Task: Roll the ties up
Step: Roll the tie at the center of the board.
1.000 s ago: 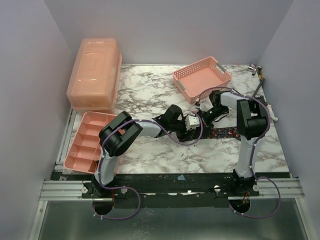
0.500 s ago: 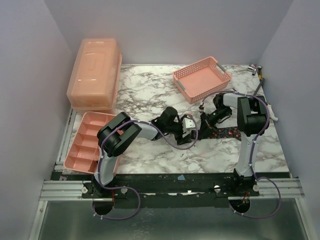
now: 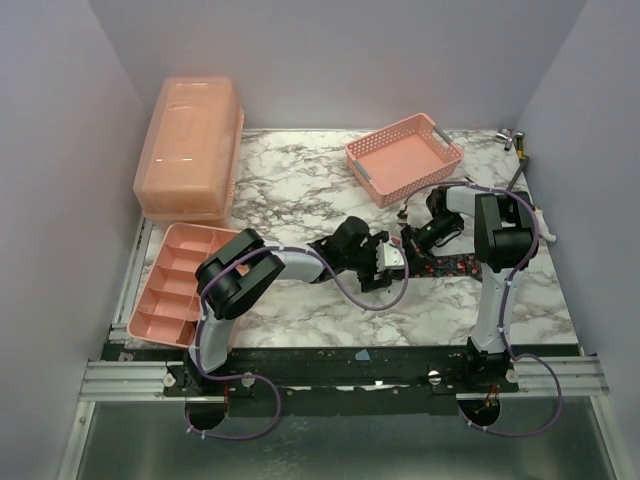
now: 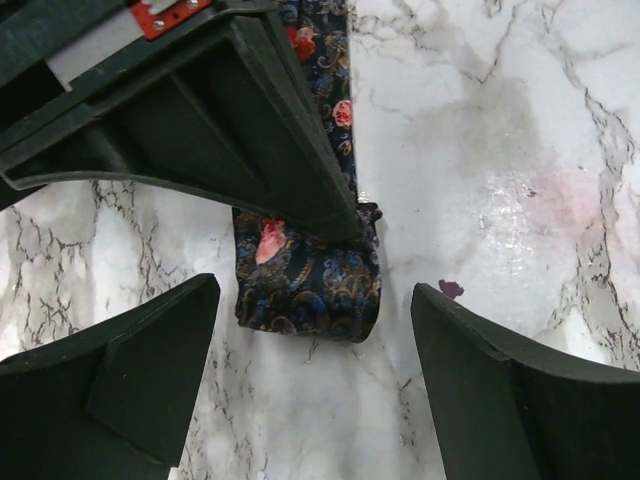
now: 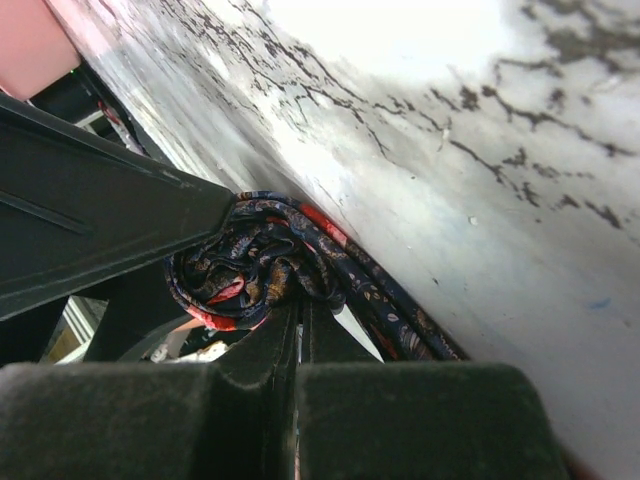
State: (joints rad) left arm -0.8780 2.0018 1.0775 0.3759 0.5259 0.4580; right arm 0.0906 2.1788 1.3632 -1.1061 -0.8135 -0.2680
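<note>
One tie, dark navy with red and orange dots, lies as a strip (image 3: 455, 265) on the marble table right of centre. Its left end is coiled into a small roll (image 4: 308, 285). My right gripper (image 3: 412, 243) is shut on that roll; in the right wrist view the coil (image 5: 250, 265) sits bunched at the closed fingertips (image 5: 300, 325). My left gripper (image 3: 390, 262) is open, its fingers (image 4: 130, 370) spread wide on both sides just short of the roll, not touching it. The right gripper's fingers (image 4: 230, 110) cover the roll's upper part.
A pink mesh basket (image 3: 405, 158) stands behind the grippers. A pink lidded box (image 3: 188, 148) is at the far left and a pink divided tray (image 3: 178, 285) at the near left. Small tools (image 3: 515, 140) lie at the far right corner.
My left gripper has stayed beside the rolled end of the tie. My right gripper has barely moved and stays shut on the roll.
</note>
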